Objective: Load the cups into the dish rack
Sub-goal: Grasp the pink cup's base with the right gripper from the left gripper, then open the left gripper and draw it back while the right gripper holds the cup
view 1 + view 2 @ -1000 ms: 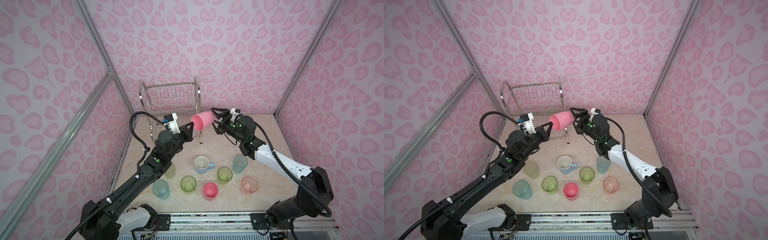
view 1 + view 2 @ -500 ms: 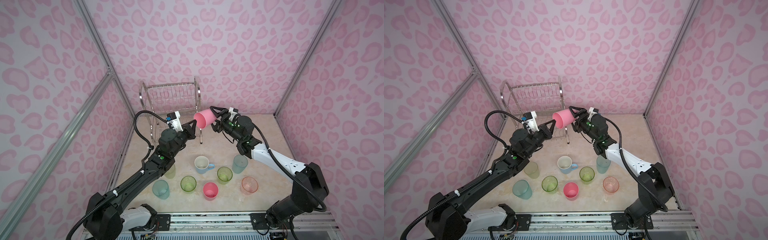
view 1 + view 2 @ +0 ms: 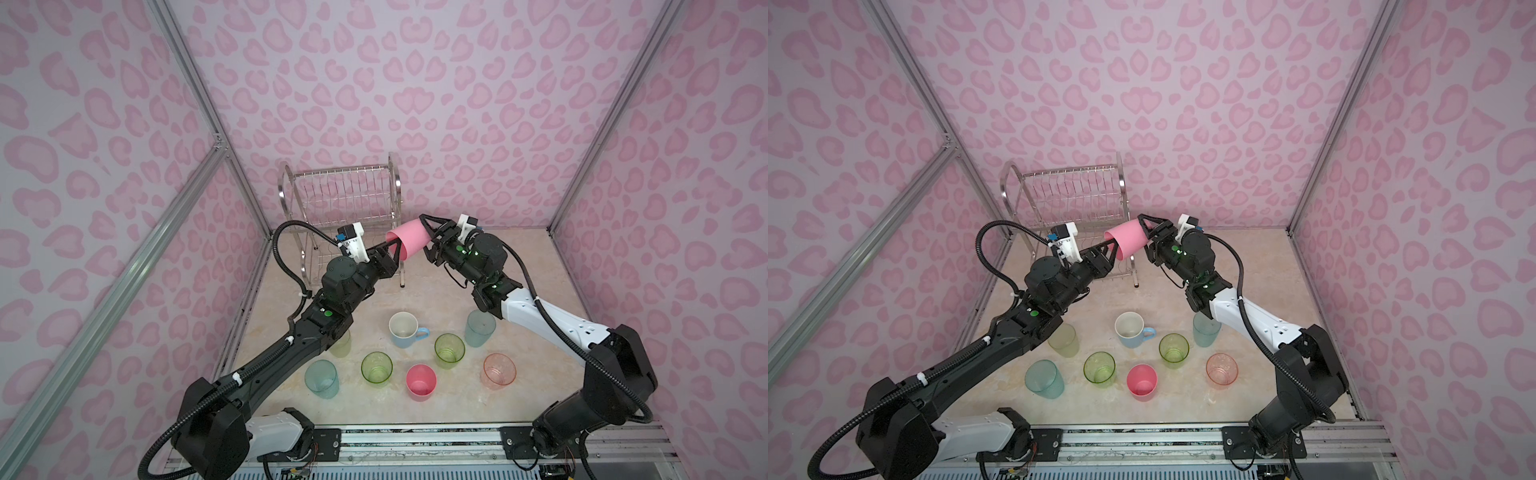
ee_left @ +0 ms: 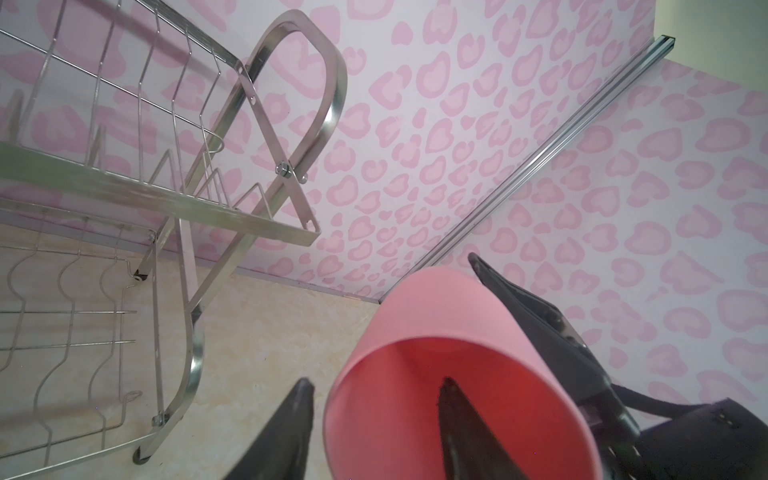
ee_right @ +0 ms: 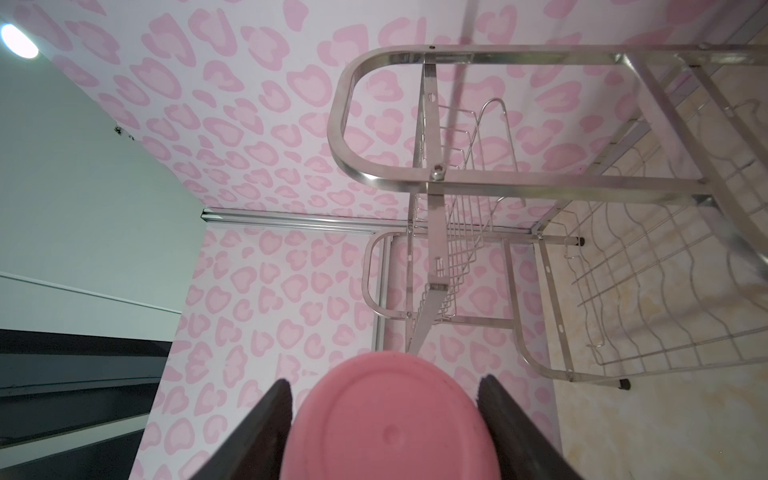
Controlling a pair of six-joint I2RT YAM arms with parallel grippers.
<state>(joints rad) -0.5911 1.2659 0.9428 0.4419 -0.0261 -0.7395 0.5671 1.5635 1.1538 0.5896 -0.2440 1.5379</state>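
Midway between the two arms, we are carrying the pink cup (image 3: 409,245) on its side in the air, close to one side frame of the dish rack (image 3: 338,195), its mouth turned toward the left arm.
(a) The right gripper (image 5: 384,380) is clamping the closed base end, one finger on each flank of the wall.
(b) The left gripper (image 4: 376,382) is standing apart across the rim: one finger (image 4: 457,419) is reaching inside the mouth while the other (image 4: 291,419) is waiting outside the wall with a thin gap, so it is gripping nothing.
(c) Eight more cups are standing upright on the tabletop (image 3: 457,291), well apart from the rack, among them the handled mug (image 3: 404,330) and a second pink cup (image 3: 421,381); both rack tiers are showing bare.
Handling: we are judging the cup to be light, opaque, thin-walled plastic, stiff at the base disc, likelier to flex at the open rim, and smooth enough to pivot in a two-point pinch. We are therefore favouring a hold low on the wall near the base, as the right fingers are doing, or a rim pinch with one finger inside. Because the wall is tapering, a squeeze too close to the base edge may be nudging the cup out of the jaws; a fall is looking unlikely to break it.
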